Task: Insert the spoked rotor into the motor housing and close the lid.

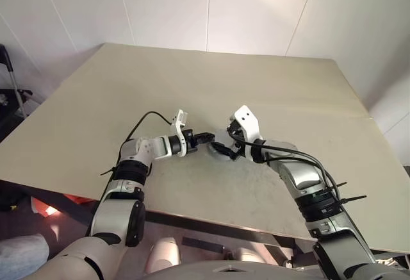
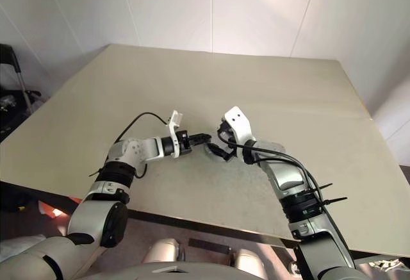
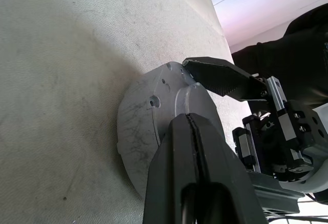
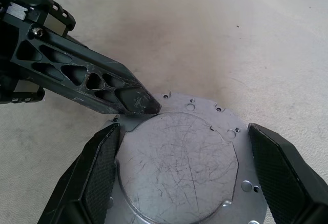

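Observation:
A thick silver-grey round part point(image 4: 179, 162), which I take for the motor housing, lies on the table with a flat scratched raised face and a flange with small holes; no windings show. The raised face is the closed lid; the spoked rotor is out of view. My right gripper point(image 4: 187, 172) stands open, one black finger point(image 4: 100, 170) on each side of the raised face. My left gripper point(image 4: 146, 105) is shut on nothing, its tip touching the rim of the raised face from the left. In the left eye view both grippers meet over the part point(image 1: 223, 154) at the table's near middle.
The beige table point(image 1: 192, 88) stretches wide behind and to both sides of the part. A seam runs along its right side point(image 1: 359, 110). Dark equipment point(image 1: 9, 94) stands off the table's left edge. White walls close the back.

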`<state>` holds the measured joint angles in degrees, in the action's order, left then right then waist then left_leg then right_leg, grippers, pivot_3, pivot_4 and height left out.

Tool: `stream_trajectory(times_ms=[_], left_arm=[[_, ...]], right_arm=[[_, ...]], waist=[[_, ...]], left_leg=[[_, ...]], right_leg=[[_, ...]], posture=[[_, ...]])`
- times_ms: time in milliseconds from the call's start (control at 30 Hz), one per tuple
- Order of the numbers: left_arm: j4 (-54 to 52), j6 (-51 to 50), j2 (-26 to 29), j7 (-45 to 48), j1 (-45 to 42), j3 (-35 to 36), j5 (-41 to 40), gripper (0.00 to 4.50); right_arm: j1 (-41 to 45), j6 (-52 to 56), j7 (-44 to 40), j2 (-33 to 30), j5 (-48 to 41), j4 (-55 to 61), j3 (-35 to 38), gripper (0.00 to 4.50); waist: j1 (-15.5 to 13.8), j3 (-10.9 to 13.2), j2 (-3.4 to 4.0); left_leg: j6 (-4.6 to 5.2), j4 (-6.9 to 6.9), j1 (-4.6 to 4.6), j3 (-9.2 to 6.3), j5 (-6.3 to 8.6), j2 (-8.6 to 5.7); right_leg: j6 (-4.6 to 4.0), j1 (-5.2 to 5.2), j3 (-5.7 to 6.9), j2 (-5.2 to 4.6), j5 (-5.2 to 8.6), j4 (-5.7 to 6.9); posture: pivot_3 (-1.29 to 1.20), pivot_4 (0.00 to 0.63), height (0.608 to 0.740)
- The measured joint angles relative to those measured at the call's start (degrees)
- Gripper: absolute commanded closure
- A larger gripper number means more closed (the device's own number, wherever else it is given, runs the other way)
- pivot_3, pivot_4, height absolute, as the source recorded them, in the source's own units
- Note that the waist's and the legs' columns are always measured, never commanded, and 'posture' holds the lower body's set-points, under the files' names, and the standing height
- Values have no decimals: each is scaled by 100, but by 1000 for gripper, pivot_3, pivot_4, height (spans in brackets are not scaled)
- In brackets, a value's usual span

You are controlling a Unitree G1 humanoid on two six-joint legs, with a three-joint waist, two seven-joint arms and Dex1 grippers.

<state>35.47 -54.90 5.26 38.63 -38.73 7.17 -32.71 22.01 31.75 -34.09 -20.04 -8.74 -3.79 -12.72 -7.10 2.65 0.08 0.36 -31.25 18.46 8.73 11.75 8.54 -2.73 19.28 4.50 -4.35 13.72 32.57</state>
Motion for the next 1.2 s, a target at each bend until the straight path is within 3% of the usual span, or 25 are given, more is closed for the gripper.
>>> stream_trajectory(times_ms=[233,467,767,1200], left_arm=[[5,22,34,6,-16,-11,0,4500],[-23,75,61,15,-35,-10,0,4500],[-5,146,82,51,-10,-12,55,4500],[-307,189,1,343,178,-21,11,4500]], right_arm=[[-219,104,-172,-145,-52,416,76,42],[-369,412,-438,-294,-349,949,305,42],[-299,1474,40,-148,-915,1039,1127,42],[-490,2344,205,-192,-1419,1223,1533,42]], waist=[[-2,1,1],[-2,5,8],[-21,12,20],[-10,18,30]], left_leg=[[2,19,11,-1,1,-2],[4,18,69,0,1,-2],[3,9,77,0,0,-5],[6,2,102,1,-7,-4]], right_leg=[[0,3,-1,0,0,0],[-3,71,-1,1,-1,6],[-38,76,-1,-1,-20,8],[-41,98,0,0,-21,15]], posture=[[0,0,740],[0,0,740],[0,0,740],[0,0,740]])
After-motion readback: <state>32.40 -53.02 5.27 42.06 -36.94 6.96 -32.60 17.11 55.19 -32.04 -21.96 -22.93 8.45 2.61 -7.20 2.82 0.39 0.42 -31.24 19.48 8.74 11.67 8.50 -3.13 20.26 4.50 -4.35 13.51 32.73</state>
